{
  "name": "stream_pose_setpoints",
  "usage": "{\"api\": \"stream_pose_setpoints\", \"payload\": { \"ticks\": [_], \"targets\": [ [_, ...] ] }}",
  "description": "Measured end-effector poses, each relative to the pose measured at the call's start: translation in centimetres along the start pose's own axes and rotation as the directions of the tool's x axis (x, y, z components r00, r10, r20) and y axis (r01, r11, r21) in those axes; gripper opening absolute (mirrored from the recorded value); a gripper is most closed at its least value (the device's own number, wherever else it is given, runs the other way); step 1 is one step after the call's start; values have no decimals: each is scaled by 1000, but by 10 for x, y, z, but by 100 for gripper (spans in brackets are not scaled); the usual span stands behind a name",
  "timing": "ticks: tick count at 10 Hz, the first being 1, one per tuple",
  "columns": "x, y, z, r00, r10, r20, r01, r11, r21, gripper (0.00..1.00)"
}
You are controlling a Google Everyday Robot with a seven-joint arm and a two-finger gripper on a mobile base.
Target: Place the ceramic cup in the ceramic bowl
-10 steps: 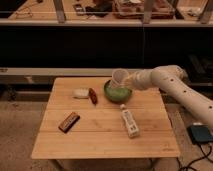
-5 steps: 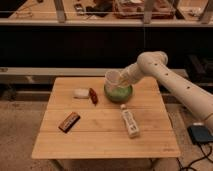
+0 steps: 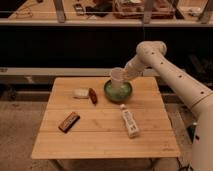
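Note:
The green ceramic bowl (image 3: 118,93) sits at the back middle of the wooden table (image 3: 100,130). My gripper (image 3: 123,75) comes in from the right on a white arm and is shut on the pale ceramic cup (image 3: 117,78). The cup hangs upright right over the bowl, its base at about the bowl's rim or just inside it. I cannot tell if the cup touches the bowl.
A white tube-shaped bottle (image 3: 130,120) lies right of centre. A small white object (image 3: 80,93) and a red-brown item (image 3: 93,95) lie left of the bowl. A brown bar (image 3: 69,121) lies at the front left. A dark shelf stands behind the table.
The arm has folded further, elbow rising. The cup has moved a little sideways and is still over the bowl.

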Motion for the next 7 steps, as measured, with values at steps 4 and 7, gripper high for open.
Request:
{"api": "stream_pose_setpoints", "payload": {
  "ticks": [4, 7],
  "targets": [
    [3, 9, 30, 1000, 3, 20, -2, 999, -43, 31],
    [-2, 10, 44, 999, 4, 47, -2, 998, -55, 63]
  ]
}}
